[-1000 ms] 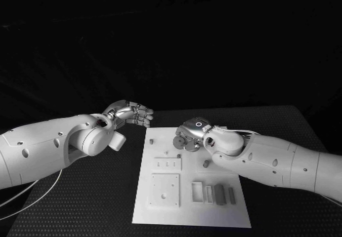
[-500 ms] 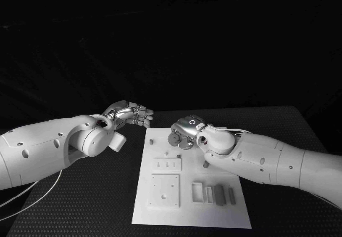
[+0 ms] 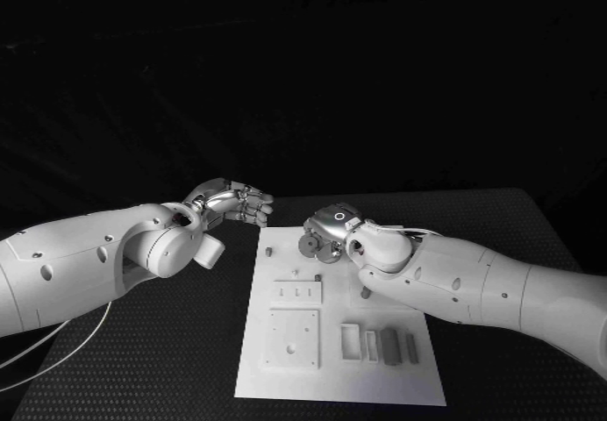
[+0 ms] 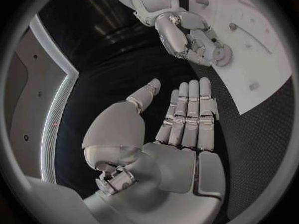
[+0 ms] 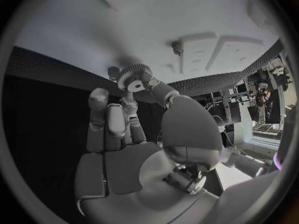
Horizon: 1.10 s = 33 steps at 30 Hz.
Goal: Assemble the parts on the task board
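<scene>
The white task board [image 3: 339, 368] lies in the middle of the black table. Over its far end my right hand [image 3: 332, 230] pinches a small toothed gear [image 3: 311, 247] between thumb and a finger; the right wrist view shows the gear [image 5: 133, 78] held just above the board [image 5: 124, 25], near a short peg [image 5: 177, 47]. My left hand [image 3: 235, 203] hovers off the board's far left corner, holding nothing. The left wrist view shows its fingers [image 4: 187, 114] straight and side by side, thumb apart, with my right hand [image 4: 190, 35] and gear [image 4: 222, 56] beyond.
On the board stand two pale plates [image 3: 294, 338], several grey blocks [image 3: 392, 345] in slots at the near right, and small pegs [image 3: 367, 291]. Black table mat [image 3: 165, 351] surrounds the board on both sides.
My right hand has carried the gear a little to the left and farther along the board. The left hand has stayed where it was.
</scene>
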Each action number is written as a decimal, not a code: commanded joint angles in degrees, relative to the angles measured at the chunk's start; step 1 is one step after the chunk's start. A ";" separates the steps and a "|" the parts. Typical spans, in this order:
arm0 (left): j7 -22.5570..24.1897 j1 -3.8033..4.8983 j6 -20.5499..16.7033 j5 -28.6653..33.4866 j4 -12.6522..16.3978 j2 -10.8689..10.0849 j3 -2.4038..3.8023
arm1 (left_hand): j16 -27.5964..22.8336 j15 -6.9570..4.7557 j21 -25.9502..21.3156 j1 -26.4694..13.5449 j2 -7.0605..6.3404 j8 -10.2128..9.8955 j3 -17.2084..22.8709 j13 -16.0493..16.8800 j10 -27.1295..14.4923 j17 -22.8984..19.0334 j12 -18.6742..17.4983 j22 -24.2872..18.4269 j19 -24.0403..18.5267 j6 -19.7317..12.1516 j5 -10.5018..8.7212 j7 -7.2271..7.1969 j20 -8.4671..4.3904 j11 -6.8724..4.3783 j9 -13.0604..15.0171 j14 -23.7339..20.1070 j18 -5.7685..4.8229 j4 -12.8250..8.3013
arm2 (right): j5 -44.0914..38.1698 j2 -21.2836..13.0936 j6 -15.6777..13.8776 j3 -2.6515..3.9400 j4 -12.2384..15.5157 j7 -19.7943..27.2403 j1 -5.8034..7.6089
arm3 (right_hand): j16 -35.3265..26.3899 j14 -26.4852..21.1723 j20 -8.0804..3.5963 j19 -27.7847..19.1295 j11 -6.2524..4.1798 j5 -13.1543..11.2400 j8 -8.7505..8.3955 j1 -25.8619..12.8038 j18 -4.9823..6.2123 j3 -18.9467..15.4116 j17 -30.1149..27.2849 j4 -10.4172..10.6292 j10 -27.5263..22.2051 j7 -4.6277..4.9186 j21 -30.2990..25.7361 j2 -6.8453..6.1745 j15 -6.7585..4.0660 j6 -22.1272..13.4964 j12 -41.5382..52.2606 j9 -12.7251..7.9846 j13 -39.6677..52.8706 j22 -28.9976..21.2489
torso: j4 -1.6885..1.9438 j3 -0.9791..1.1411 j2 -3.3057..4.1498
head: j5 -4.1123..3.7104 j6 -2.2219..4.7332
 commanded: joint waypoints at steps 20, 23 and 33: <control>0.34 0.08 0.37 -0.16 0.03 0.28 0.05 | -0.35 0.27 -0.37 0.18 -0.30 -0.38 -0.07 0.13 0.23 0.14 -0.37 0.11 -0.28 -0.20 0.24 0.10 -0.01 0.34 0.10 0.26 0.80 0.28 | 0.14 0.74 1.88 -0.27 -1.22 0.74 -0.54 | -0.27 0.28 -0.26 0.17 0.17 0.35 0.37 0.11 2.59 0.02 -0.32 0.66 0.28 2.29 -0.18 -0.77 0.02 1.73 -0.21 1.21 -0.19 0.76 | -0.12 0.13 -0.04 | 0.28 -0.29; 0.34 0.08 0.43 -0.16 0.02 0.37 0.05 | -0.36 0.27 -0.38 0.17 -0.30 -0.38 -0.07 0.14 0.23 0.15 -0.38 0.11 -0.28 -0.20 0.24 0.10 -0.01 0.34 0.10 0.26 0.80 0.29 | 0.45 1.15 1.84 -0.30 -1.74 0.77 -0.54 | -0.34 0.22 -0.25 0.16 0.33 0.35 -0.01 0.06 2.59 0.10 -0.37 1.06 0.20 2.47 -0.31 -1.07 0.16 1.12 -0.26 1.06 -0.24 0.75 | -0.07 0.13 -0.03 | 0.25 -0.27; 0.27 0.08 0.32 -0.16 -0.01 0.23 0.05 | -0.39 0.27 -0.39 0.17 -0.32 -0.40 -0.07 0.16 0.23 0.17 -0.42 0.12 -0.28 -0.22 0.24 0.11 -0.01 0.35 0.10 0.27 0.80 0.29 | 1.84 1.15 1.97 -0.39 -2.43 0.81 -0.57 | -0.76 -0.83 -0.10 -0.03 2.07 0.33 -3.43 0.58 2.59 0.39 -1.47 2.41 -0.94 4.34 -0.81 -2.99 1.76 -4.78 -0.50 -0.77 -0.37 0.81 | 0.00 0.05 -0.03 | 0.17 -0.35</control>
